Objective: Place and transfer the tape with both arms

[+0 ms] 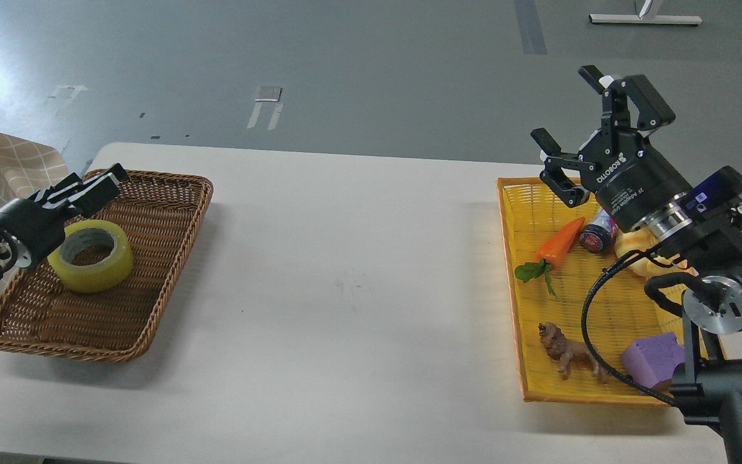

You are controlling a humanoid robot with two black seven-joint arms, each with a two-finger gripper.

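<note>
Though near left jaws, tape (91, 255) apart.

— What sort of place was it?

— A robotics lab or test hall, by the look of it. The floor (371, 64) was bare grey and carried tape marks (266, 106), like position markers.

— Anything else?

— A plain white tabletop (345, 290) stood alone on it, with a brown wicker basket (171, 212) at one end and a yellow tray (538, 361) of toy props at the other: a plastic carrot (561, 241), a lion figure (567, 353), a purple foam block (653, 357). A metal stand foot (645, 19) showed at the far edge.
</note>
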